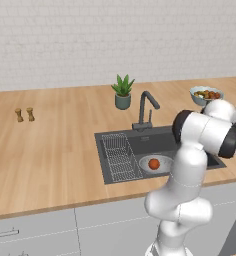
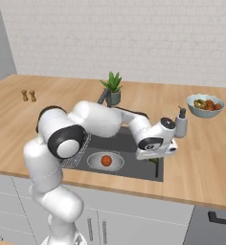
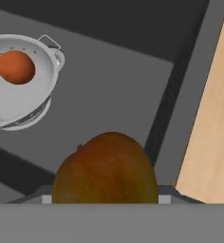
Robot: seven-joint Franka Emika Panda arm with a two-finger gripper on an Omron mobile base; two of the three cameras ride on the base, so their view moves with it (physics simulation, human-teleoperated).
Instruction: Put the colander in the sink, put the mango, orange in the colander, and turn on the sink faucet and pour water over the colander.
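The silver colander [image 3: 38,102] stands in the dark grey sink [image 3: 118,85] with the orange [image 3: 16,67] inside it. The base views show the same colander [image 1: 142,163] [image 2: 93,160] and orange [image 1: 153,163] [image 2: 106,161] on the sink [image 1: 155,142] floor. My gripper [image 3: 106,197] [image 2: 155,160] is shut on the mango [image 3: 107,168], a red-brown fruit between the fingertips. It hangs over the sink's right part, near the counter edge and to the right of the colander. The sink faucet [image 1: 146,107] stands behind the basin. The water is out of view.
A wire rack [image 1: 119,156] fills the sink's left side. A potted plant [image 1: 122,92] stands behind the faucet, a fruit bowl [image 2: 206,105] at the back right, a soap dispenser [image 2: 181,122] beside the sink, and two shakers [image 1: 24,115] far left.
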